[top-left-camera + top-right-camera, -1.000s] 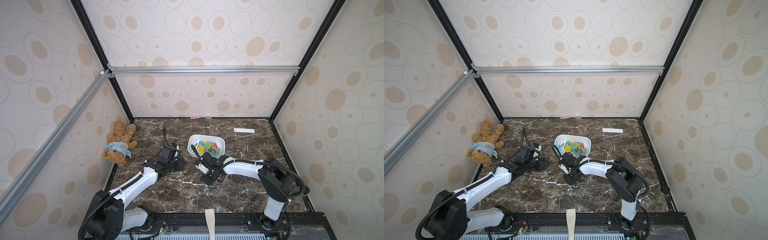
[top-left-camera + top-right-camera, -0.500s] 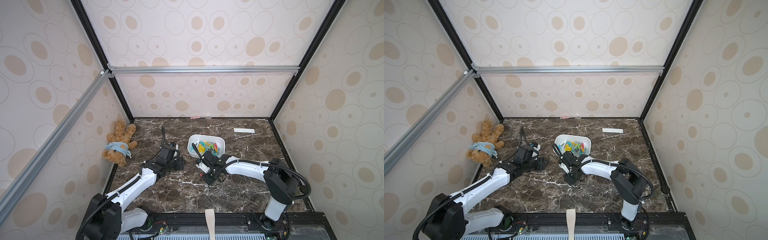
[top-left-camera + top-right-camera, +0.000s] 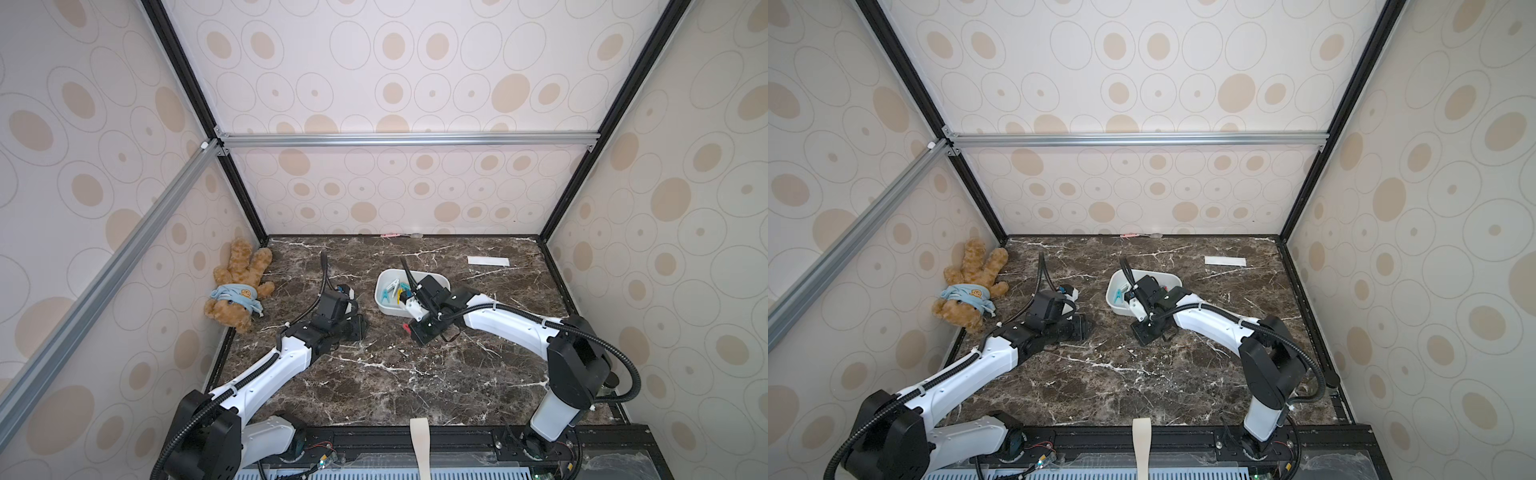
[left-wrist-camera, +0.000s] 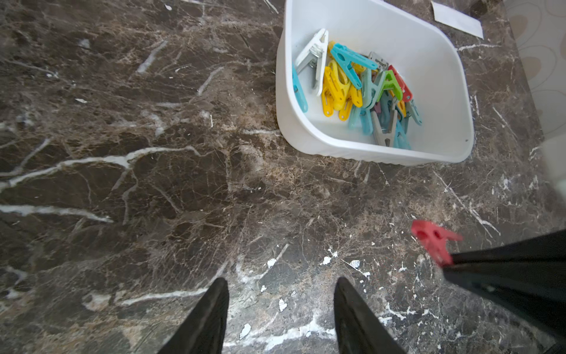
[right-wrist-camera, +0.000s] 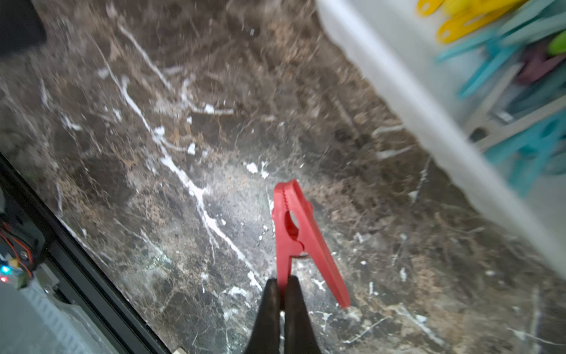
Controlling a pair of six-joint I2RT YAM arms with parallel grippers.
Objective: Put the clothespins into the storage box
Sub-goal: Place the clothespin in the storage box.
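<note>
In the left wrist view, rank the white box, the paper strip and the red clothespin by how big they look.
1. Box: clearly the largest.
2 and 3, not ranked: the paper strip and the red clothespin look about alike. The strip lies farther off and is wholly in view. The clothespin is nearer, with one end hidden.

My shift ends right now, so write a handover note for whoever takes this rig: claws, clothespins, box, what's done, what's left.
The right claw is shut on the red clothespin, outside the storage box, beside its wall.
The left claw is open and empty over the marble table.
Done: a pile of clothespins lies in the box.
Left: carry the red one over the rim and release it.
</note>
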